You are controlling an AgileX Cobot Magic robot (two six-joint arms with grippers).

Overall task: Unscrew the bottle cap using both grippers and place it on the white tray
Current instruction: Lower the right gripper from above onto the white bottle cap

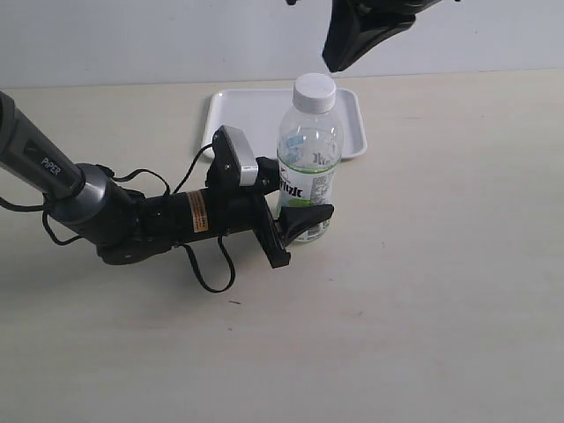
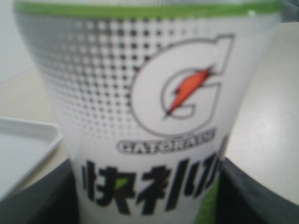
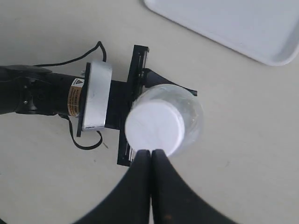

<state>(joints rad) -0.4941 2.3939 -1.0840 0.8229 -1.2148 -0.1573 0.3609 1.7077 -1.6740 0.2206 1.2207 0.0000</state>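
The clear bottle [image 1: 308,167] stands upright on the table just in front of the white tray [image 1: 238,115]. The white bottle cap [image 1: 315,92] sits on its neck. My left gripper [image 1: 304,214] lies low and level, shut on the bottle's lower body. In the left wrist view the label of the bottle [image 2: 149,107] fills the picture, with a black finger on each side. My right gripper [image 1: 337,60] hangs just above the cap, shut and holding nothing. From above, its tips [image 3: 151,152] sit at the edge of the bottle cap [image 3: 154,127].
The tray [image 3: 233,23] holds nothing and lies behind the bottle. The left arm and its loose black cable [image 1: 207,273] stretch across the table's left half. Bare beige tabletop [image 1: 441,291] lies to the right and front.
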